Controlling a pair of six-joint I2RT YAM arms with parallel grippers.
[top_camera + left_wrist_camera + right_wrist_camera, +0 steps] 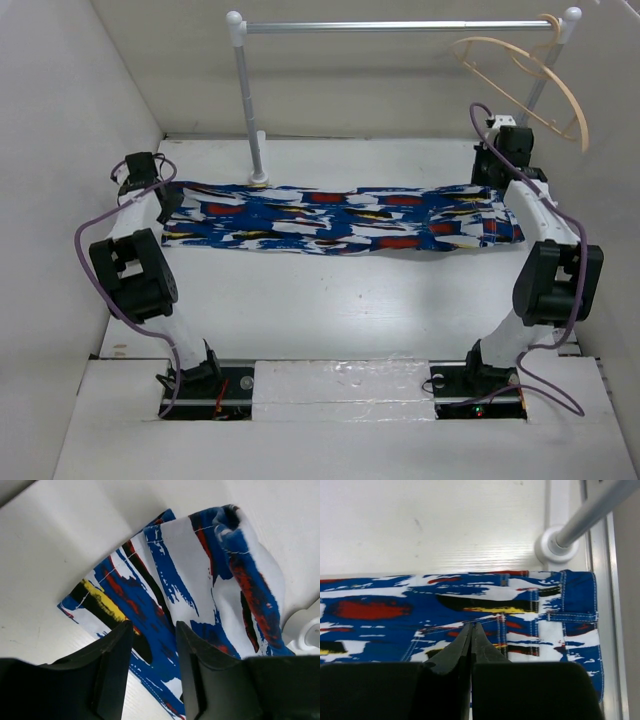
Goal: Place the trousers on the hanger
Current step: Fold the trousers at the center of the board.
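Observation:
The trousers (340,218) lie flat and stretched across the table, leg ends at the left and waistband at the right. The light-tan hanger (530,80) hangs from the right end of the silver rail. My left gripper (165,200) is open, just over the leg ends. In the left wrist view the trousers (200,580) show between and beyond its spread fingers (154,630). My right gripper (497,180) is over the waist end. In the right wrist view its fingers (471,626) are pressed together, tips over the trousers (420,600) near the waistband seams, with nothing visibly between them.
The silver rail (400,27) spans the back on two white posts. The left post's base (259,180) touches the trousers' far edge. The right post's base (551,545) stands just beyond the waistband. White walls close in on both sides.

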